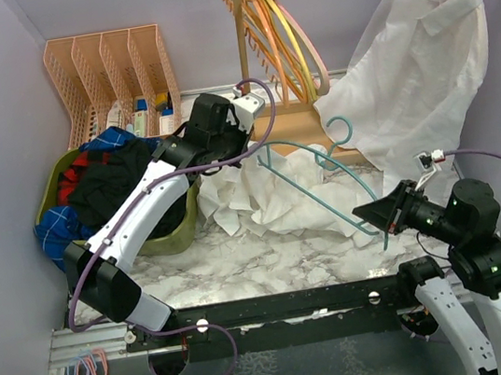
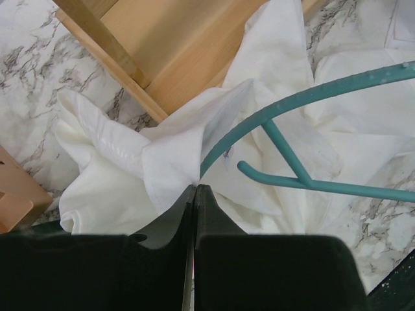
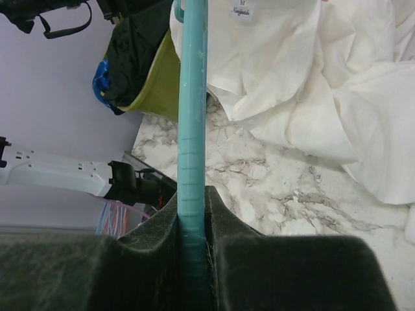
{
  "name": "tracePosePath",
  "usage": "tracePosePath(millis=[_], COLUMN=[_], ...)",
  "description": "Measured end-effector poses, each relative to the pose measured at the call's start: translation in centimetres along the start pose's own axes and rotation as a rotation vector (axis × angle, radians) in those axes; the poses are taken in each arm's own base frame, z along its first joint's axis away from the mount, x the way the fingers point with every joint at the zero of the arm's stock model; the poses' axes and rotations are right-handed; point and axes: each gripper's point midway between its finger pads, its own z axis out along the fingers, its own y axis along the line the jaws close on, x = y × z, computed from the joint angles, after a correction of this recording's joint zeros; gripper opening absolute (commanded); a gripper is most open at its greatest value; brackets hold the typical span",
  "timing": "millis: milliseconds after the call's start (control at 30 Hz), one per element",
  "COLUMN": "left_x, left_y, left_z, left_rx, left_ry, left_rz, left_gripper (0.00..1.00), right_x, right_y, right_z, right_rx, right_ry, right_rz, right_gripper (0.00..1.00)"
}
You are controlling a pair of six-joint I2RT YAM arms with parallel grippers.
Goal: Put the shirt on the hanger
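**Both grippers clamped: left on cloth, right on the teal hanger**

The left gripper (image 2: 195,188) has its jaws pressed together, with a gathered fold of the shirt (image 2: 175,155) pinched at the tips. In its wrist view the cloth fans out from that pinch towards 10 and 2 o'clock. The hanger (image 2: 363,190) curves up past the fingertips from just at their 1 o'clock.

The right gripper (image 3: 193,194) is closed almost fully on a straight bar of the hanger (image 3: 193,97). The bar runs from between the pads to 12 o'clock in that view, and the shirt (image 3: 311,84) lies crumpled at 1 to 3 o'clock.

In the overhead view, read as a dial with 12 at the back wall:

- **The left gripper** (image 1: 217,155) points down at the centre, though its tips are hard to make out there.
- **The right gripper** (image 1: 367,212) sits at about 4 o'clock and holds the hanger's near end.
- **The hanger** (image 1: 319,191) runs from there towards the centre, with its hook at about 2 o'clock. It is over the cloth, not inside it.
- **The shirt** (image 1: 270,194) is heaped on the marble table (image 1: 244,269) just right of centre.
- **The wooden rack** (image 1: 293,124) stands at 12 o'clock and touches the heap.
- **The green basket** (image 1: 175,235) of dark clothes is at 9 o'clock.
- **A second white shirt** (image 1: 417,40) hangs at 2 o'clock.
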Motion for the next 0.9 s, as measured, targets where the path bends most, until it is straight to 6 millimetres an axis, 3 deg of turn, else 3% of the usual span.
tracePosePath(millis=[400, 633, 900], left_x=[-0.8, -2.4, -2.3], left_y=[0.1, -1.8, -3.0], left_z=[0.0, -0.9, -1.0], left_rx=[-0.002, 0.102, 0.164], left_ry=[-0.010, -0.043, -0.040], left_rz=[-0.013, -0.031, -0.056], left_gripper=[0.00, 0.01, 0.02], right_x=[0.0, -0.9, -1.6], right_y=[-1.5, -2.1, -3.7], right_z=[3.4, 4.9, 7.7], right_rx=[-0.061, -0.092, -0.093], right_ry=[0.035, -0.009, 0.010], right_rz=[-0.007, -0.033, -0.020], right_gripper=[0.01, 0.01, 0.01])
